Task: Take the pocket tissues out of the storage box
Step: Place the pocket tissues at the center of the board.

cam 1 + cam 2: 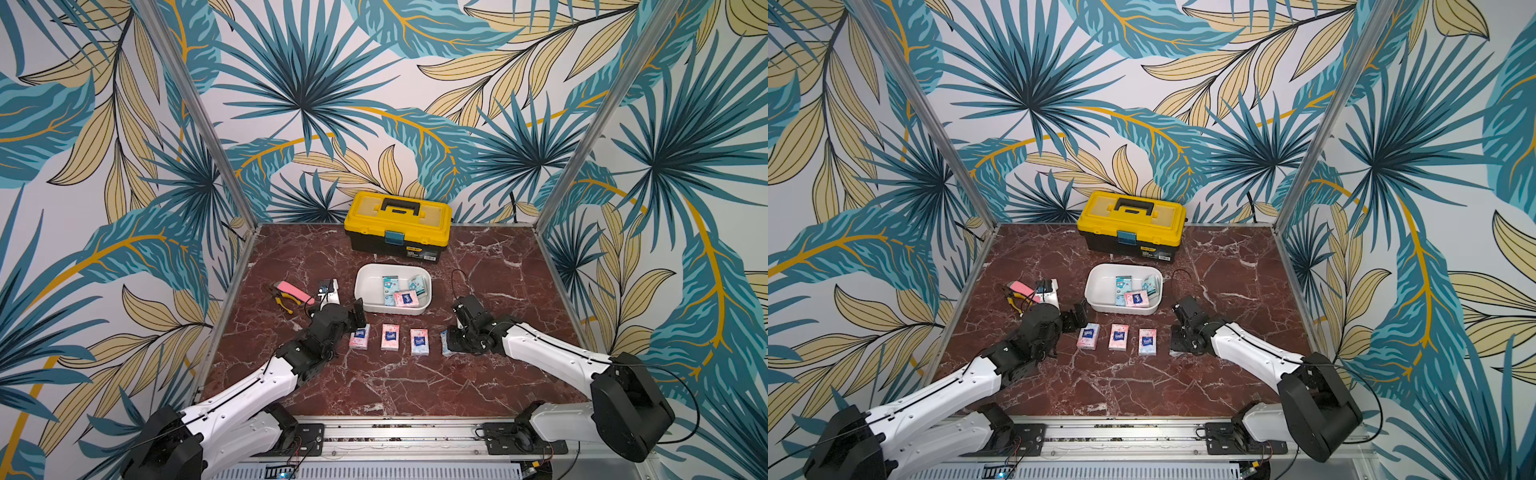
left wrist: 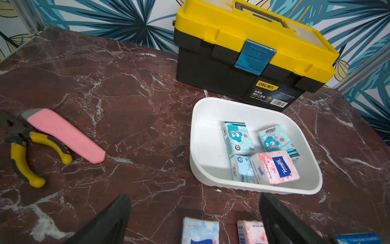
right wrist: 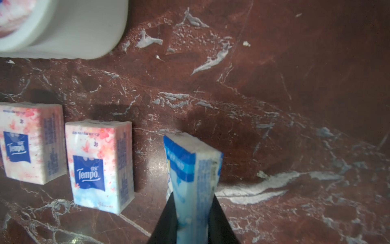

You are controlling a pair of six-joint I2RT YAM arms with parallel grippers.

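Note:
The white storage box (image 1: 368,286) (image 2: 207,135) sits mid-table and holds several pocket tissues: two teal packets (image 2: 237,138) (image 2: 276,140), a light blue one (image 2: 242,169) and a pink one (image 2: 276,166) lying on top. Three pink-and-blue packets (image 1: 360,336) (image 1: 390,336) (image 1: 419,341) lie in a row in front of the box. My right gripper (image 1: 451,343) (image 3: 193,202) is shut on a light blue packet (image 3: 190,164), held on edge at the right end of that row, low at the marble. My left gripper (image 1: 357,316) (image 2: 194,196) stands open and holds nothing, above the row's left end.
A yellow-lidded black toolbox (image 1: 397,226) stands behind the box against the back wall. Yellow-handled pliers (image 2: 23,152) and a pink flat tool (image 2: 65,135) lie at the left. Metal frame posts and patterned walls close in the marble table (image 1: 498,270).

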